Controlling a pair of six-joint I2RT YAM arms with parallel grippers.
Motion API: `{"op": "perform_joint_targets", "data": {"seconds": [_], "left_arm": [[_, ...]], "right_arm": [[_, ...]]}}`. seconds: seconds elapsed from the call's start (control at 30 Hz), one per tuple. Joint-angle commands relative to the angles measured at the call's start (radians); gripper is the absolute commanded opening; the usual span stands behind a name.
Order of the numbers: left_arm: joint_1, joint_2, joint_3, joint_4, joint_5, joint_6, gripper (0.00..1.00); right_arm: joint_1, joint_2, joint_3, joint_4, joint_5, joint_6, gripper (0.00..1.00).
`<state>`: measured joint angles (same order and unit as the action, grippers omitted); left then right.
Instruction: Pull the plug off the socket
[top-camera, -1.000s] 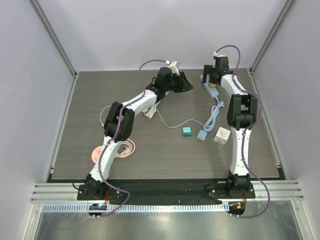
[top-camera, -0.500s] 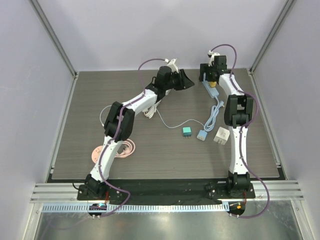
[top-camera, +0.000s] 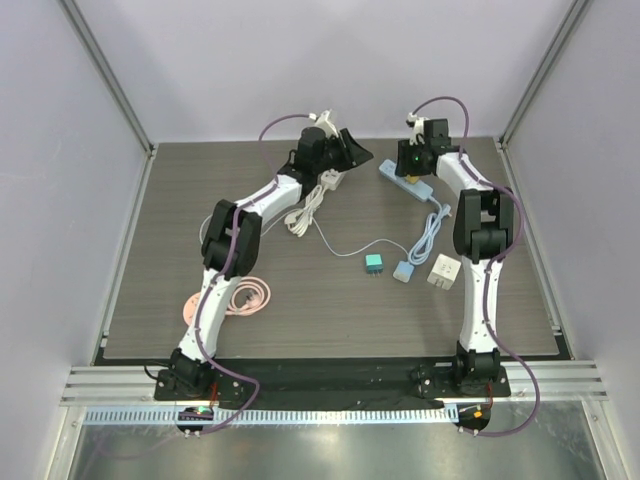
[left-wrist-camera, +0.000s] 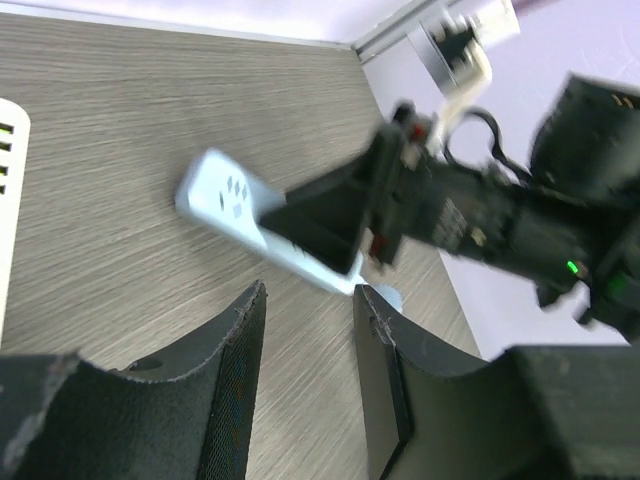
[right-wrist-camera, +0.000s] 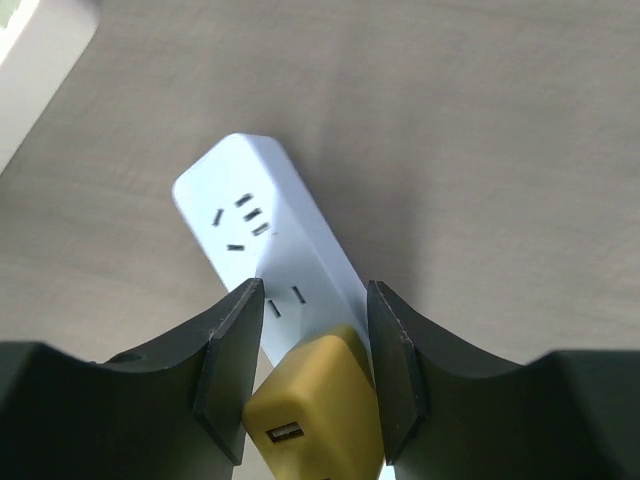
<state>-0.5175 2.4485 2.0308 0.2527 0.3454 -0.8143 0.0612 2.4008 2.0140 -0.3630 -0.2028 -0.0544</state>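
A pale blue socket strip (top-camera: 395, 174) lies at the back of the table, with a yellow plug (top-camera: 411, 182) seated in it. My right gripper (top-camera: 412, 172) comes down over it. In the right wrist view the yellow plug (right-wrist-camera: 318, 410) sits between both pads, touching each, so the right gripper (right-wrist-camera: 315, 290) is shut on it above the strip (right-wrist-camera: 250, 215). My left gripper (top-camera: 356, 155) hovers left of the strip. Its jaws (left-wrist-camera: 310, 310) stand apart over bare wood with nothing between them, and the strip (left-wrist-camera: 225, 195) lies ahead of them.
The strip's pale cord (top-camera: 428, 228) runs forward to a light blue plug (top-camera: 404, 270). A teal plug (top-camera: 374, 263) and a white charger (top-camera: 444, 271) lie beside it. A white cable bundle (top-camera: 305, 210) and a pink coil (top-camera: 250, 297) lie on the left. Walls close the back and sides.
The right gripper's jaws have closed in onto the yellow plug. The strip has swung, its free end now pointing left. The left gripper has drifted left and back.
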Motion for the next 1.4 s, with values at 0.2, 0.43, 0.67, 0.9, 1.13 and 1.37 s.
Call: {"op": "perform_joint_targets", "data": {"seconds": [0.2,0.43,0.67,0.9,1.13,1.37], "left_arm": [[-0.009,0.009,0.029,0.042,0.043,-0.017,0.41],[-0.033,0.075,0.144,-0.125,0.026,-0.006,0.33],[-0.042,0.197,0.320,-0.187,0.053,-0.074,0.23],[-0.079,0.314,0.413,-0.115,0.023,-0.197,0.06],[-0.101,0.346,0.407,-0.161,-0.052,-0.253,0.00],[-0.101,0.435,0.494,-0.217,-0.062,-0.350,0.00]], "right_arm": [[0.009,-0.233,-0.178,-0.067,-0.205,0.053,0.51],[0.009,-0.290,-0.195,-0.047,-0.175,0.116,0.87],[0.011,-0.393,-0.230,-0.034,0.012,0.126,0.95],[0.022,-0.489,-0.406,0.028,0.034,0.146,0.94],[0.025,-0.470,-0.451,0.065,0.019,0.104,0.91],[0.068,-0.440,-0.448,0.064,0.071,0.019,0.90]]}}
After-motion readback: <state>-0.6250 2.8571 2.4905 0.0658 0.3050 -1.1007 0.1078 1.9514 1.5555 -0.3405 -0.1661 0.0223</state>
